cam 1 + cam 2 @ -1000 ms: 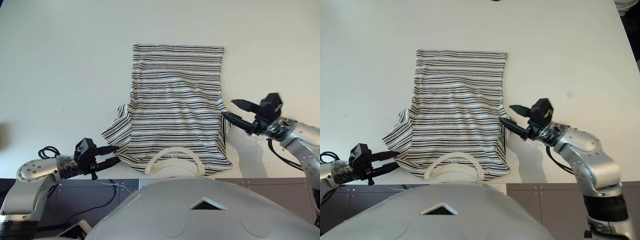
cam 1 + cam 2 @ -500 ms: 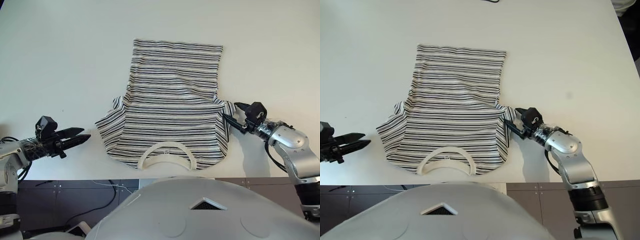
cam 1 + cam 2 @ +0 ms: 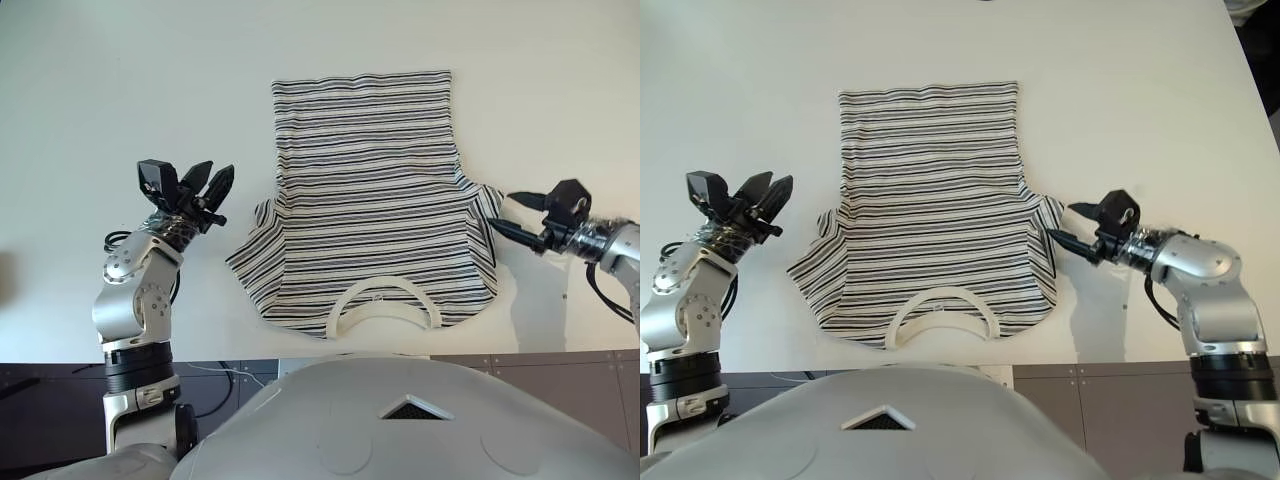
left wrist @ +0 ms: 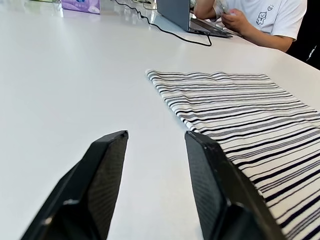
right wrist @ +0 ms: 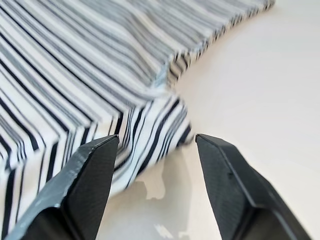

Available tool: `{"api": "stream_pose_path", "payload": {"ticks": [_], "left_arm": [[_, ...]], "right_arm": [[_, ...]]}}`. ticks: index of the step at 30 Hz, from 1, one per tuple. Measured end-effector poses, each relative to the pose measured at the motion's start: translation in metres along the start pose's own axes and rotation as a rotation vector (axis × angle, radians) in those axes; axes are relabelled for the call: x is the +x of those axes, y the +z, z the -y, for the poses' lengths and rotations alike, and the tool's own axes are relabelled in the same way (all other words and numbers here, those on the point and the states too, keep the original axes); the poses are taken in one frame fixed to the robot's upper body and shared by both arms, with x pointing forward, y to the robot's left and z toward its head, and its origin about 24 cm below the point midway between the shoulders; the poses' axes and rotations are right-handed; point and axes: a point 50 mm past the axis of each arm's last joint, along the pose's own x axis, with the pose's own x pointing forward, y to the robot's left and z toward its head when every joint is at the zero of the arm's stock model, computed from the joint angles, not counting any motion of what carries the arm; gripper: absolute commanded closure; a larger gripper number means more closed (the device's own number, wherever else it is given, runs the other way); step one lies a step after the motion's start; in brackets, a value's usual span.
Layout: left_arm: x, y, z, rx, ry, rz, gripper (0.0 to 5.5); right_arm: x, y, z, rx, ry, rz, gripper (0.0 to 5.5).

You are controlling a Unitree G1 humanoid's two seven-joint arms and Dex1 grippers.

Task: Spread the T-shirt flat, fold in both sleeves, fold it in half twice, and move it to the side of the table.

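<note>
A black-and-white striped T-shirt [image 3: 372,190] lies on the white table [image 3: 120,80], its white collar [image 3: 383,306] at the near edge and its hem far away. Both short sleeves stick out a little at the sides. My left gripper [image 3: 213,186] is raised to the left of the shirt, open and holding nothing; the left wrist view shows its fingers [image 4: 102,175] apart above bare table, with the shirt [image 4: 250,115] beyond. My right gripper [image 3: 512,215] stands open just off the right sleeve [image 5: 150,130], its tips low by the cloth edge.
A person sits at the table's far side with a laptop [image 4: 187,15] and a cable [image 4: 170,32] running across the top. A purple box [image 4: 80,5] stands at the far edge. Bare table surrounds the shirt on both sides.
The head camera has barely shifted. My left arm has swung up from the near table edge and now stands raised left of the shirt. My right gripper has eased slightly off the right sleeve.
</note>
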Motion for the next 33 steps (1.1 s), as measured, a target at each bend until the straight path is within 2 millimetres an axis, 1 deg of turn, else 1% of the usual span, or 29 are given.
{"api": "stream_pose_path", "payload": {"ticks": [1, 2, 3, 4, 5, 6, 8, 9, 10, 11, 13, 15, 17, 19, 23, 25, 29, 33], "left_arm": [[0.004, 0.005, 0.006, 0.021, -0.022, 0.022, 3.4], [0.008, 0.008, 0.011, 0.036, -0.046, 0.037, 3.4], [0.015, 0.012, 0.019, 0.057, -0.08, 0.052, 3.4], [0.018, 0.013, 0.023, 0.073, -0.096, 0.054, 3.4], [0.022, 0.016, 0.028, 0.093, -0.124, 0.062, 3.4], [0.027, 0.014, 0.032, 0.128, -0.137, 0.047, 3.4], [0.036, 0.005, 0.032, 0.184, -0.133, -0.021, 3.4], [0.042, -0.003, 0.031, 0.236, -0.127, -0.082, 3.4], [0.046, -0.008, 0.03, 0.272, -0.122, -0.123, 3.4], [0.05, -0.013, 0.03, 0.303, -0.126, -0.153, 3.4], [0.055, -0.018, 0.03, 0.348, -0.127, -0.186, 3.4], [0.063, -0.022, 0.029, 0.392, -0.129, -0.2, 3.4], [0.074, -0.022, 0.029, 0.423, -0.134, -0.202, 3.4], [0.087, -0.019, 0.028, 0.489, -0.137, -0.203, 3.4], [0.103, -0.016, 0.022, 0.579, -0.138, -0.215, 3.4], [0.107, -0.015, 0.02, 0.589, -0.14, -0.214, 3.4], [0.107, -0.015, 0.018, 0.589, -0.144, -0.211, 3.4], [0.108, -0.016, 0.018, 0.586, -0.137, -0.21, 3.4]], "right_arm": [[0.004, 0.021, 0.012, -0.031, -0.043, 0.072, 2.67], [0.01, 0.038, 0.021, -0.046, -0.073, 0.132, 2.67], [0.021, 0.055, 0.03, -0.06, -0.093, 0.188, 2.67], [0.032, 0.06, 0.033, -0.076, -0.099, 0.19, 2.67], [0.05, 0.062, 0.035, -0.083, -0.094, 0.18, 2.67], [0.076, 0.051, 0.031, -0.063, -0.079, 0.134, 2.67], [0.105, 0.031, 0.023, -0.022, -0.085, 0.062, 2.67], [0.123, 0.018, 0.019, 0.002, -0.111, 0.014, 2.67], [0.132, 0.018, 0.019, 0.005, -0.141, 0.028, 2.67], [0.14, 0.022, 0.024, -0.001, -0.182, 0.03, 2.67], [0.146, 0.025, 0.031, -0.012, -0.241, 0.02, 2.67], [0.148, 0.025, 0.039, -0.041, -0.284, -0.004, 2.67], [0.148, 0.023, 0.041, -0.075, -0.291, -0.028, 2.67], [0.149, 0.022, 0.042, -0.108, -0.287, -0.048, 2.67], [0.149, 0.018, 0.042, -0.114, -0.302, -0.05, 2.67], [0.149, 0.017, 0.044, -0.102, -0.338, -0.05, 2.67], [0.153, 0.017, 0.046, -0.082, -0.409, -0.06, 2.67], [0.154, 0.018, 0.049, -0.09, -0.435, -0.083, 2.67]]}}
